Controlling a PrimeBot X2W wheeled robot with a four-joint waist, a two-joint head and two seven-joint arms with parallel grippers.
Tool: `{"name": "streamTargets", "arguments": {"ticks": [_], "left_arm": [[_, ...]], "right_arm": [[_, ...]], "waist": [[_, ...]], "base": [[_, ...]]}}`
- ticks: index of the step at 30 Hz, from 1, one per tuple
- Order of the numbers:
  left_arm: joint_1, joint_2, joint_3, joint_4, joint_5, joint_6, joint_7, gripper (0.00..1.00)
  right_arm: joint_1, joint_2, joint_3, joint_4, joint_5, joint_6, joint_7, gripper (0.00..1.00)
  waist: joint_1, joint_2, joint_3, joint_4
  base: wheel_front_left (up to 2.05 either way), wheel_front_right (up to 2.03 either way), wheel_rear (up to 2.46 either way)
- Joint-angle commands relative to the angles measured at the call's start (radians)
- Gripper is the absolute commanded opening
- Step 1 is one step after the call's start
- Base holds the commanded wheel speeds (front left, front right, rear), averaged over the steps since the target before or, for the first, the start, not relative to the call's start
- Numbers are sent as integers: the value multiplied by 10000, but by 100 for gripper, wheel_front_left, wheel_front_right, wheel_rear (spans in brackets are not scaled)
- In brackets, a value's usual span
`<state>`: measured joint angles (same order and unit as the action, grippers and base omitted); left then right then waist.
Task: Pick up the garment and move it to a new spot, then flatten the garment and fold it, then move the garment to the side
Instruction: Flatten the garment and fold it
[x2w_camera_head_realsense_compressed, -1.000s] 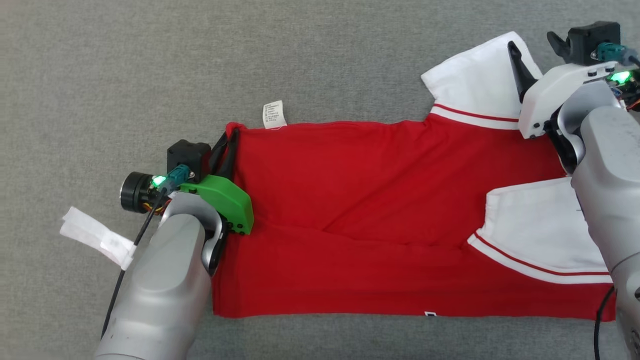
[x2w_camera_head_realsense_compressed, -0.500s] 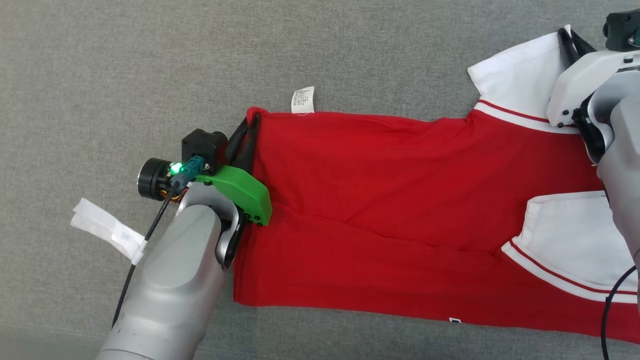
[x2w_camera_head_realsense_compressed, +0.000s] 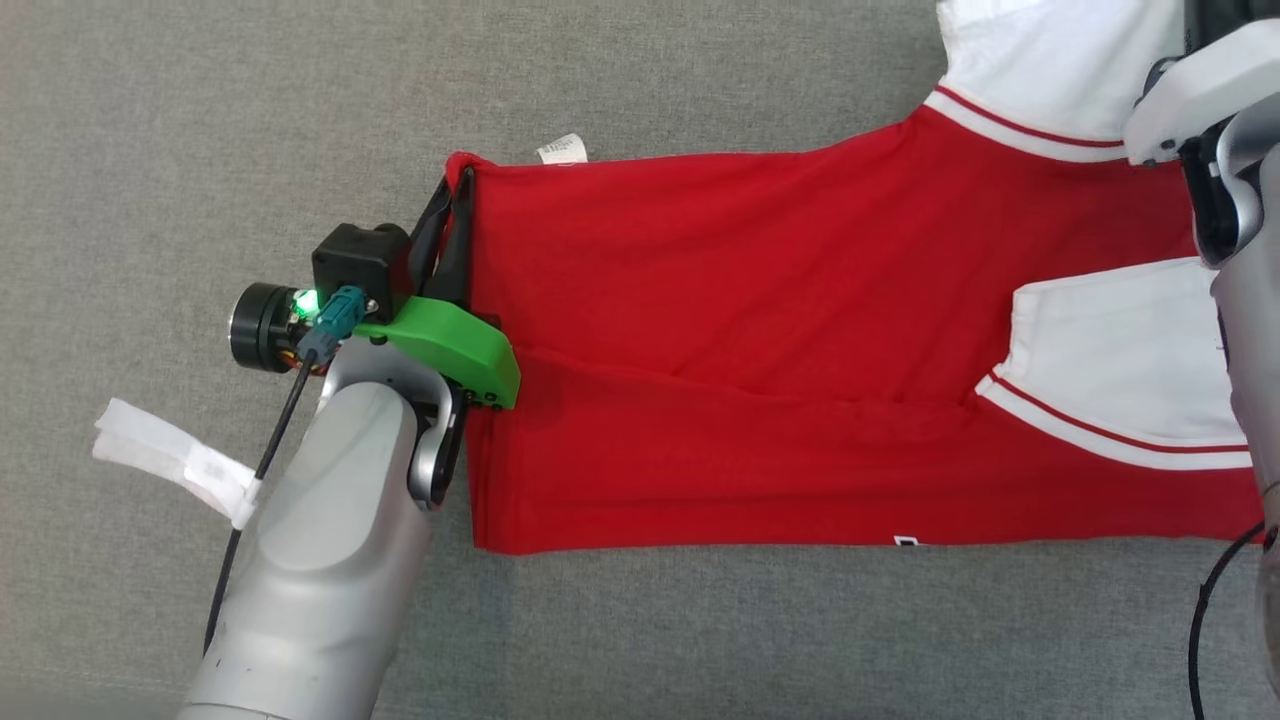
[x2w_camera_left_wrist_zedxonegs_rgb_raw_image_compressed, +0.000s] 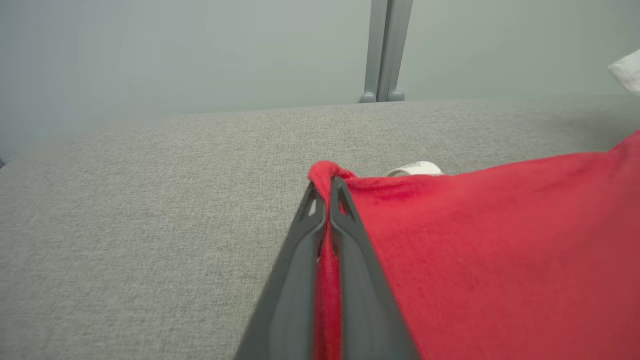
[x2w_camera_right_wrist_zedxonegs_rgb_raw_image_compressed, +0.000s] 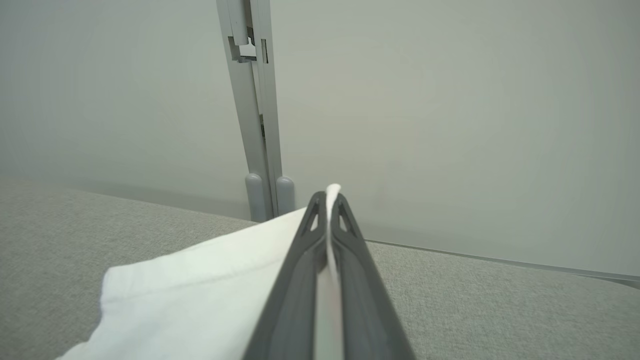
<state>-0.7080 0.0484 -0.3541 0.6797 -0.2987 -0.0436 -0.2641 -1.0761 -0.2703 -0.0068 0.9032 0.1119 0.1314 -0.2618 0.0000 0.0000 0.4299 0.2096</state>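
Note:
The garment (x2w_camera_head_realsense_compressed: 760, 330) is a red shirt with white sleeves, spread across the grey cloth surface. My left gripper (x2w_camera_head_realsense_compressed: 455, 205) is shut on its far left hem corner, and red cloth (x2w_camera_left_wrist_zedxonegs_rgb_raw_image_compressed: 327, 280) runs between the two dark fingers (x2w_camera_left_wrist_zedxonegs_rgb_raw_image_compressed: 350, 250) in the left wrist view. A small white care label (x2w_camera_head_realsense_compressed: 562, 149) sticks out by that corner. At the top right, my right arm's white wrist (x2w_camera_head_realsense_compressed: 1200, 90) sits over the far white sleeve (x2w_camera_head_realsense_compressed: 1050, 60). In the right wrist view my right gripper (x2w_camera_right_wrist_zedxonegs_rgb_raw_image_compressed: 328, 197) is shut on the white sleeve edge (x2w_camera_right_wrist_zedxonegs_rgb_raw_image_compressed: 200, 295).
A strip of white tape (x2w_camera_head_realsense_compressed: 170, 460) hangs on the left arm's cable. The second white sleeve (x2w_camera_head_realsense_compressed: 1120, 370) lies folded over the red body at the right. A grey post (x2w_camera_right_wrist_zedxonegs_rgb_raw_image_compressed: 252, 110) and a pale wall stand beyond the surface's far edge (x2w_camera_left_wrist_zedxonegs_rgb_raw_image_compressed: 200, 112).
The right gripper has closed on the far white sleeve. Both arms have risen a little. The head view has shifted between frames.

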Motion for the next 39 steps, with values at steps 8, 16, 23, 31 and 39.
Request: {"name": "streamTargets", "arguments": {"ticks": [8, 16, 23, 31, 39], "left_arm": [[1062, 91, 681, -376, 598, -59, 3, 0], [2421, 71, 1122, -508, 921, -144, 3, 0], [3563, 51, 1130, -514, 1001, -183, 3, 0], [4676, 55, 993, -764, 701, 75, 3, 100], [5792, 47, 863, -1594, 529, 599, 3, 100]], "right_arm": [[2023, 324, -210, -1516, 460, -16, -36, 0], [4492, 469, -435, -2612, 1468, -16, -37, 0], [6336, 630, -432, -2958, 2039, -16, -37, 0], [7174, 839, -598, -2531, 2328, -16, -38, 100], [7457, 759, -803, -2632, 2138, -16, -38, 100]], "waist": [[0, 0, -932, -504], [0, 0, -1797, -850], [0, 0, -2342, -1046], [0, 0, -2656, -1078], [0, 0, -2850, -825]], "base": [[0, 0, 0], [0, 0, 0], [0, 0, 0], [0, 0, 0], [0, 0, 0]]}}
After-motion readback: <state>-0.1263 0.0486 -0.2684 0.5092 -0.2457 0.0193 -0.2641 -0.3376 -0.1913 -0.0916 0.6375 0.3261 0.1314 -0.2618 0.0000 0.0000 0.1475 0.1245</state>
